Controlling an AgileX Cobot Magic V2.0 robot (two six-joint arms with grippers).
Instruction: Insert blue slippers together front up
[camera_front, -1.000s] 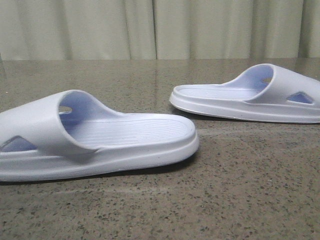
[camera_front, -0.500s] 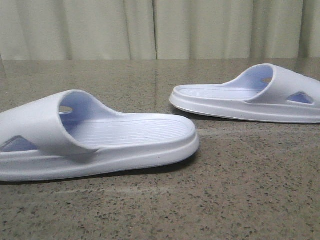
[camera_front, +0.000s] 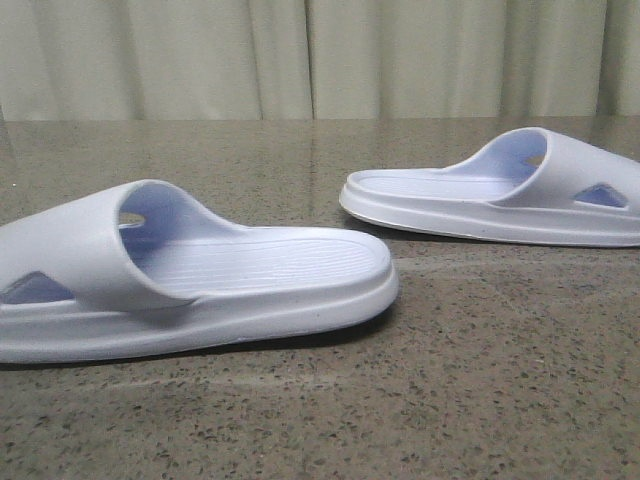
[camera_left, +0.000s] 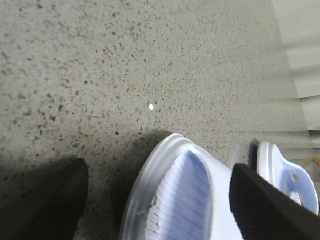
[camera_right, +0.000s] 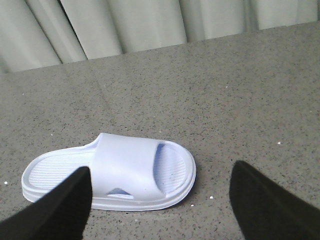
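Blue slippers (camera_front: 200, 275) (camera_front: 500, 195): light, flexible foam; grasp the strap. Left gripper (camera_left: 157, 200) and right gripper (camera_right: 160, 200) spread, empty; far slipper at 2 o'clock.

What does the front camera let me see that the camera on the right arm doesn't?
Only the front view shows both pale blue-white foam slide sandals at once: the near slipper on the left and the far slipper on the right, lying apart, soles down. No arm appears there.

Only the right wrist view shows the right end effector, its two dark fingers spread wide with nothing between them, and just one slipper.

Both show the speckled stone tabletop and the pale curtain behind.
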